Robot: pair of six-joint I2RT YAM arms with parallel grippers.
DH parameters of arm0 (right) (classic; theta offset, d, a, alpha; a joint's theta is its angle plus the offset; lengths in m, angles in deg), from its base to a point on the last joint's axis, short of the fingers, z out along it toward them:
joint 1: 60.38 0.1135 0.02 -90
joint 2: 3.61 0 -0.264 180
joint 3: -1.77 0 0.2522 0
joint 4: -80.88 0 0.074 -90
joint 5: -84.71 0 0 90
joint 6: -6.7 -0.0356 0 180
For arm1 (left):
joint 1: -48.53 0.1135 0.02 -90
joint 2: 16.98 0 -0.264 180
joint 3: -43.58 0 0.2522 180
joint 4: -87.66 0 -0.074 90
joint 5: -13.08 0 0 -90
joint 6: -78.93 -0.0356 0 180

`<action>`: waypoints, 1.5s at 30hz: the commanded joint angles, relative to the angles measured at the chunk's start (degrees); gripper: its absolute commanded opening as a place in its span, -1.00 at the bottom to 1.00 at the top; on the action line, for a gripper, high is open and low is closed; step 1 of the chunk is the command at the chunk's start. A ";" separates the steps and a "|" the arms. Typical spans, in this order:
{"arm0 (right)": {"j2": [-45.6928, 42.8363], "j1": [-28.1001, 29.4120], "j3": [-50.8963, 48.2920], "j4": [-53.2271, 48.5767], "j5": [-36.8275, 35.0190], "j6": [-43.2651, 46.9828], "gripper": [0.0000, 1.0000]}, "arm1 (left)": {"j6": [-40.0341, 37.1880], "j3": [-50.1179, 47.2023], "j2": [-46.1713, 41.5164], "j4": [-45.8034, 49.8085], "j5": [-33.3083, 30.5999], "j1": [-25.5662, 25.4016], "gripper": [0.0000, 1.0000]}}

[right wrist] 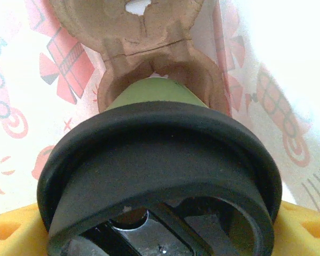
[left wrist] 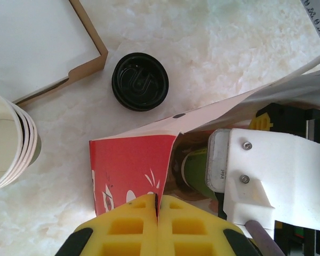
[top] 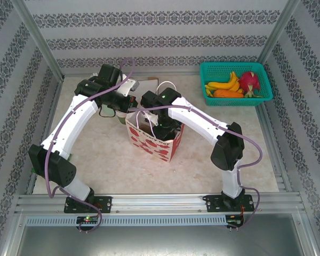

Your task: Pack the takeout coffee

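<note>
Noted takeout coffee [right wrist: 149,96] down inside paper bag [left wrist: 128,165], clamped by wide-spread right end effector [right wrist: 160,224], left end effector [left wrist: 157,213] pinched shut on bag rim; judged light, thin-walled, crushable, best held just under stiff lid [right wrist: 160,154].

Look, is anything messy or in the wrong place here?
Just one thing: a loose black lid lies by itself on the table beside the paper bag, with no cup under it. Nothing looks spilled.
</note>
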 commanded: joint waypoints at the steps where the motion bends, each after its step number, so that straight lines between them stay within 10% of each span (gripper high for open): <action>1: -1.75 -0.67 -1.01 0.34 -0.75 -0.88 0.16 | -0.80 -0.62 -2.20 -1.96 2.14 0.55 -1.00; 45: -0.41 -1.50 -4.22 3.06 0.32 -0.16 0.15 | -0.89 -0.85 -2.06 -1.83 1.65 0.69 -1.00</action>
